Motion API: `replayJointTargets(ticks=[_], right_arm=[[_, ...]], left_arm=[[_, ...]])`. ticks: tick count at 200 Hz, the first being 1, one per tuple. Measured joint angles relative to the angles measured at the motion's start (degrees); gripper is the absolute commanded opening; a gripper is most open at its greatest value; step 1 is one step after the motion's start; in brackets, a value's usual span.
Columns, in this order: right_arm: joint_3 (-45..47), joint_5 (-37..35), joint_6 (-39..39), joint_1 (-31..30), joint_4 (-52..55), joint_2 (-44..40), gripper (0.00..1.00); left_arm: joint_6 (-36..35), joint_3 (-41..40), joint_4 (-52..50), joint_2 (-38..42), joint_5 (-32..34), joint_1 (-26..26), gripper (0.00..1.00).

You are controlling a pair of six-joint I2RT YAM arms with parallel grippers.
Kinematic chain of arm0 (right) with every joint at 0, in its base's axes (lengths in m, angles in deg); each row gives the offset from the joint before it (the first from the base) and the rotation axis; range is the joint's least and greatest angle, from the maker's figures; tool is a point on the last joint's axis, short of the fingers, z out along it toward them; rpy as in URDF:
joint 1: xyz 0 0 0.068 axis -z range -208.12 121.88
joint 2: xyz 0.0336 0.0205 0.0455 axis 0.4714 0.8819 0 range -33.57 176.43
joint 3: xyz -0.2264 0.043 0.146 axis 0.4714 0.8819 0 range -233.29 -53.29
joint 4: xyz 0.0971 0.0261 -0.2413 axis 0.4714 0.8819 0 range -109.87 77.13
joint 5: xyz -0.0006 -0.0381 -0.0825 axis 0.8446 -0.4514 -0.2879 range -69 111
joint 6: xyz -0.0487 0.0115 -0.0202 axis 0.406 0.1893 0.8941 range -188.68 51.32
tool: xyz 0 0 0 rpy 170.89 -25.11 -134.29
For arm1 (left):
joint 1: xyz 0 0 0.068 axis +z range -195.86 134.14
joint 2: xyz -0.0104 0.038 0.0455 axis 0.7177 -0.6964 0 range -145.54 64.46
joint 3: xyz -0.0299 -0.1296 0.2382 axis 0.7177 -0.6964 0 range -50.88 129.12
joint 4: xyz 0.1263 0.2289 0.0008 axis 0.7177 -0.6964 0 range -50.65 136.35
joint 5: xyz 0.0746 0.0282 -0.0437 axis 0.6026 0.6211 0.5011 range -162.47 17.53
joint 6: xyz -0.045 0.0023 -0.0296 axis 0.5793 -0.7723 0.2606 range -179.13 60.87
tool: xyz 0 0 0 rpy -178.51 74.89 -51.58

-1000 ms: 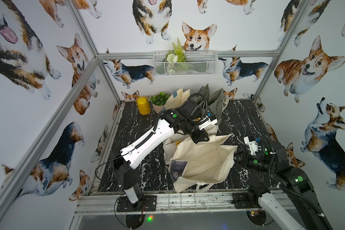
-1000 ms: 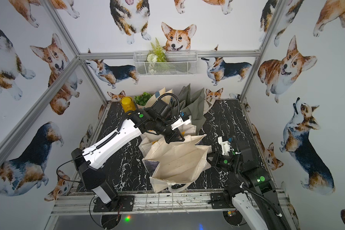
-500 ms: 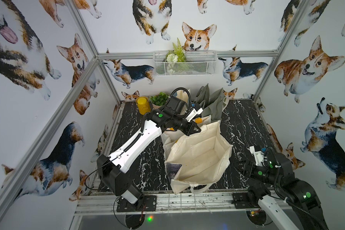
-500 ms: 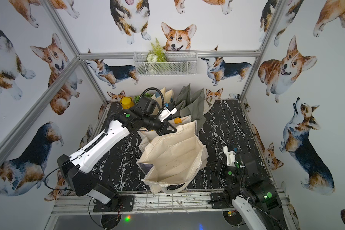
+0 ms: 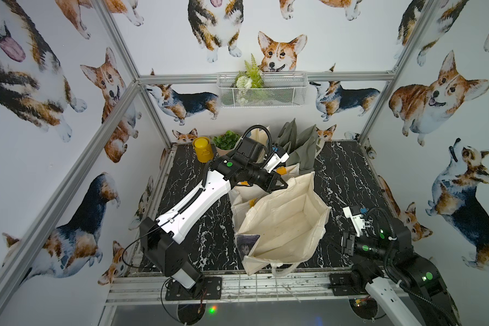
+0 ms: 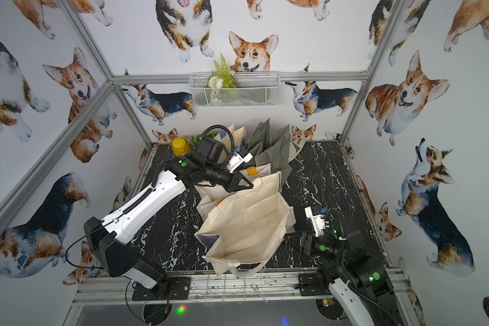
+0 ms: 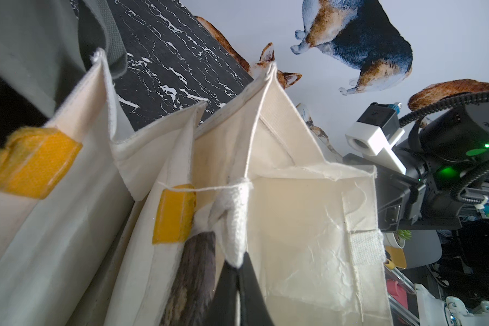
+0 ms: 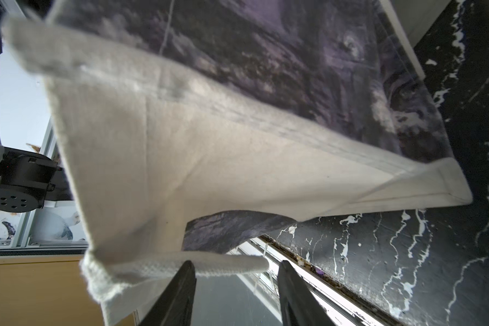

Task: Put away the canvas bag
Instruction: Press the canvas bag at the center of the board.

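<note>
The canvas bag (image 5: 283, 225) stands open-mouthed in the near middle of the black marble table (image 5: 347, 175), leaning toward the near edge, where its handle loop (image 5: 284, 268) droops. The left gripper (image 7: 237, 271) is clenched on the bag's far rim. In the left wrist view its black jaws pinch a white webbing strap there. The right gripper (image 8: 237, 264) sits just right of the bag with its jaws parted. A handle strap crosses near the fingertips, but nothing is clamped.

Close behind the bag, on its far left, stand more cream bags (image 5: 246, 194) with yellow tabs, and the left arm reaches over them. Farther back, grey-green bags (image 5: 302, 144) lean at the far wall. A yellow canister (image 5: 201, 148) and a potted plant (image 5: 226, 141) occupy the far left corner. A white wire basket (image 5: 261, 90) holding a fern hangs on the far wall's rail.

The walls are papered with corgis and framed in aluminium bars.

The lower parts of the cream bags are hidden behind the arm and the canvas bag. The bag's dark printed face shows in both top views only as a sliver at the near left corner (the right wrist view shows more of it, blurred). The right fingertips are hard to pick out against the dark table in the top views.
</note>
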State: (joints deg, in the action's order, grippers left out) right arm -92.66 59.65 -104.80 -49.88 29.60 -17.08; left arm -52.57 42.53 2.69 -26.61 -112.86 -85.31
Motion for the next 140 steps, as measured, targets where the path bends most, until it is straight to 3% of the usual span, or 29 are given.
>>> replayJointTargets(ticks=[32, 56, 119, 140], right_arm=[[1.25, 1.88, 1.38, -0.61, -6.51, 0.66, 0.41], [2.29, 2.47, 1.27, -2.47, -10.36, 0.9, 0.41], [3.67, -3.08, 1.86, -13.81, -14.62, 4.26, 0.5], [3.96, -8.0, 2.75, -18.05, -15.8, 4.85, 0.37]], left_arm=[[0.07, 0.22, 0.02, -0.44, 0.0, -0.72, 0.0], [0.09, 0.74, -0.02, -1.01, -0.02, -1.2, 0.0], [0.52, 1.44, -0.7, -1.7, 0.07, -1.95, 0.0], [0.5, 0.96, -0.98, -1.09, 0.09, -1.99, 0.0]])
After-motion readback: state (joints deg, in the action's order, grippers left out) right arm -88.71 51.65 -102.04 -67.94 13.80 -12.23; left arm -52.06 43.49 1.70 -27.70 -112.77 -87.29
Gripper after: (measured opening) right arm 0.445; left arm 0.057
